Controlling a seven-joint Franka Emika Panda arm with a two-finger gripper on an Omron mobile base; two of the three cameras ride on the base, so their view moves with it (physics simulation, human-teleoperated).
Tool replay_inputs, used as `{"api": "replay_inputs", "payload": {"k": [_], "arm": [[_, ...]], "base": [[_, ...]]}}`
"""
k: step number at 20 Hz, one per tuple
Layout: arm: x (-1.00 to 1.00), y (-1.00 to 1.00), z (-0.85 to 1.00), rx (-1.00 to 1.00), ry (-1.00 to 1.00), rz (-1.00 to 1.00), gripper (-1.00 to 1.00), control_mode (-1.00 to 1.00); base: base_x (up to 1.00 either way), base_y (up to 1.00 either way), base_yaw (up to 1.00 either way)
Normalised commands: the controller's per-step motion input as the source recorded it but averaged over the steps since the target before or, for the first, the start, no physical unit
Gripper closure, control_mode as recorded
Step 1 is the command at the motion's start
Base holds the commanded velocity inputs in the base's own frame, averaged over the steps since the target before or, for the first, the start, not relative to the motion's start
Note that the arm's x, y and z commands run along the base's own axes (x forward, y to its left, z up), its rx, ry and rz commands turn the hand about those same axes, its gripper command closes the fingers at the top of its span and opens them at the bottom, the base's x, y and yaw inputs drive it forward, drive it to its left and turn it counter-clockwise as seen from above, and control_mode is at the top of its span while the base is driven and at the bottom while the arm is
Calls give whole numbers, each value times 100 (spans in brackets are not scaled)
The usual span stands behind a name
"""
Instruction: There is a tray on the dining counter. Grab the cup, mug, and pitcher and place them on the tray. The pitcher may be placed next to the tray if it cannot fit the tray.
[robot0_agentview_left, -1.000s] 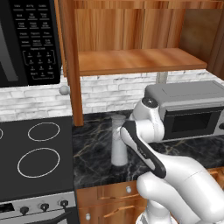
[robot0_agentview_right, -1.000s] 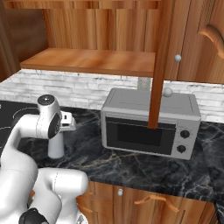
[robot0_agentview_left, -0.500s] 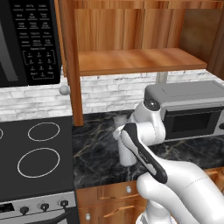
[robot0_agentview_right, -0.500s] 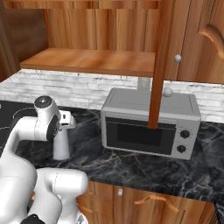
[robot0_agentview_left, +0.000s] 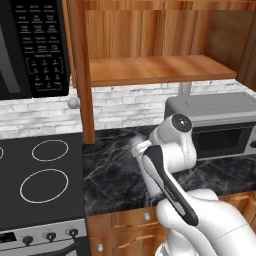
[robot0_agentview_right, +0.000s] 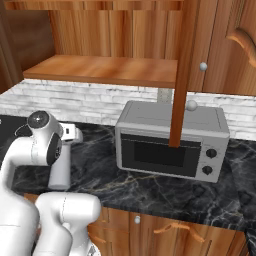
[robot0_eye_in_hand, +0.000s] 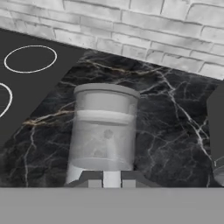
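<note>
The pitcher (robot0_eye_in_hand: 104, 131) is tilted in the gripper's hold over the black marble tabletop (robot0_eye_in_hand: 166, 131), between the cooktop (robot0_agentview_left: 40, 180) on one side and the grey microwave (robot0_agentview_right: 172, 140) on the other, a little in front of the white brick wall (robot0_eye_in_hand: 131, 26). In the hand view it sits square in the middle, lid on top, a pale band around its upper body. The gripper (robot0_eye_in_hand: 111, 181) is right at the pitcher's near side, its fingers (robot0_eye_in_hand: 94, 182) drawn almost fully together with a thin pale strip between them; this looks like a clench on the pitcher's thin handle, though the handle itself is too foreshortened to be sure of. From the base cameras the arm's wrist covers most of the pitcher; its lower body (robot0_agentview_right: 60, 172) shows below the wrist on the right base view. As a thing to handle, the pitcher is likely tall and top-heavy, rigid and smooth like glass, so it could swing or slip when carried by so narrow a hold. A grip on the handle close to the body would limit that swing, and a slow, level carry to the tray would suit it. No tray, cup or mug lies on this stretch of tabletop.
</note>
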Motion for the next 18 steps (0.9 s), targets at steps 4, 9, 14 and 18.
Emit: {"api": "replay_inputs", "payload": {"k": [4, 9, 14, 18], "arm": [[-36, 0, 45, 2, -17, 0, 100, -100], [-28, -4, 63, 8, -8, 0, 100, -100], [-18, -13, 72, 11, 0, 0, 100, -100], [-18, -2, 48, 4, 0, 0, 100, -100]], "base": [[0, 0, 0], [0, 0, 0], [0, 0, 0], [0, 0, 0]]}}
